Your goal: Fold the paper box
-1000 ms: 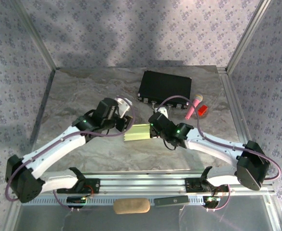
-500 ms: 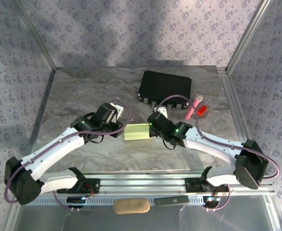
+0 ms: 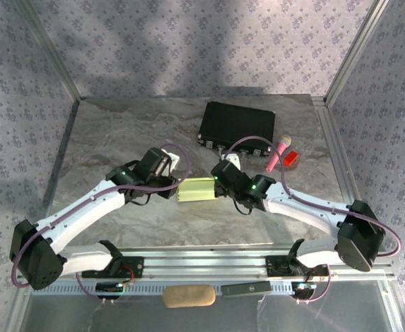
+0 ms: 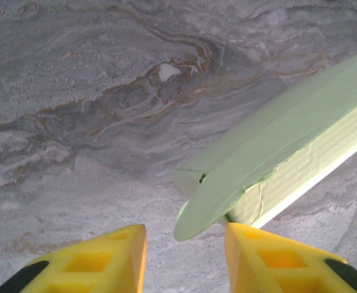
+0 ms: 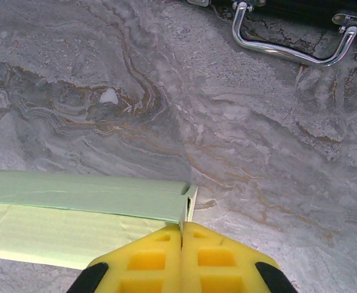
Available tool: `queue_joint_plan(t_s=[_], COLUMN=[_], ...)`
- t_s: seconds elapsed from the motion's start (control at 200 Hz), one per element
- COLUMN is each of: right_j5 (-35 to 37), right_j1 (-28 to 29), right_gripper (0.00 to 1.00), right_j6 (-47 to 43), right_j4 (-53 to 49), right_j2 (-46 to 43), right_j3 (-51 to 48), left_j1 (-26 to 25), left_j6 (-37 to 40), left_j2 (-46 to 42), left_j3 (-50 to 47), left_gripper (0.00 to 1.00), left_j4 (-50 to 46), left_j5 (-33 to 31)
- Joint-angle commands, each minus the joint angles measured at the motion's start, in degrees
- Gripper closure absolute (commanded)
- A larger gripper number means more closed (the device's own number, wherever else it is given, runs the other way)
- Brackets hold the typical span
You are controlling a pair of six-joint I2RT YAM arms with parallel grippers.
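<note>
Apparently right hand [image 5: 181,230] pinches paper box [image 5: 74,207] end, contact hidden; left hand [image 4: 184,231] open.

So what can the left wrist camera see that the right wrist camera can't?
Left wrist, not right: the left gripper, its yellow fingers apart, with the rounded end flap of the paper box poking toward the gap between them. Right wrist, not left: the right gripper, pinched shut on the box's other end, and the metal handle of a black case. Both: the pale green box and the marbled table with its white fleck.
</note>
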Motion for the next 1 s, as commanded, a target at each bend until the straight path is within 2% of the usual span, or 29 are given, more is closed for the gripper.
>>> queue_joint_plan(t_s=[0.0,0.17,0.25,0.32,0.69,0.81,0.994], right_j5=[1.00,1.00,1.06,1.15,1.50,1.67,2.18], right_j1=[0.42,0.36,0.39,0.42,0.51,0.63,0.81], right_gripper=[1.00,1.00,1.00,1.00,1.00,1.00,1.00], right_j6=[1.03,1.17,1.25,1.25,1.26,1.45,1.53], right_j4=[-2.51,-2.49,-2.49,-2.63,-3.22,-3.47,-4.08], right_j2=[0.59,0.63,0.56,0.56,0.41,0.39,0.47], right_j3=[1.42,1.43,1.43,1.48,1.66,1.87,2.18], left_j1=[0.36,0.61,0.69,0.58,0.62,0.29,-0.15], left_j6=[2.36,2.24,1.47,0.37,-2.37,-3.26,-6.45], left_j2=[1.12,3.27,3.40,3.37,4.43,4.61,3.94], left_j3=[1.52,2.38,2.89,3.52,4.27,4.68,4.98], left_gripper=[0.60,0.68,0.79,0.82,0.81,0.77,0.80], left_j4=[1.33,1.32,1.44,1.22,0.44,0.31,0.46], left_j5=[0.48,1.36,1.97,2.52,5.85,6.19,6.06])
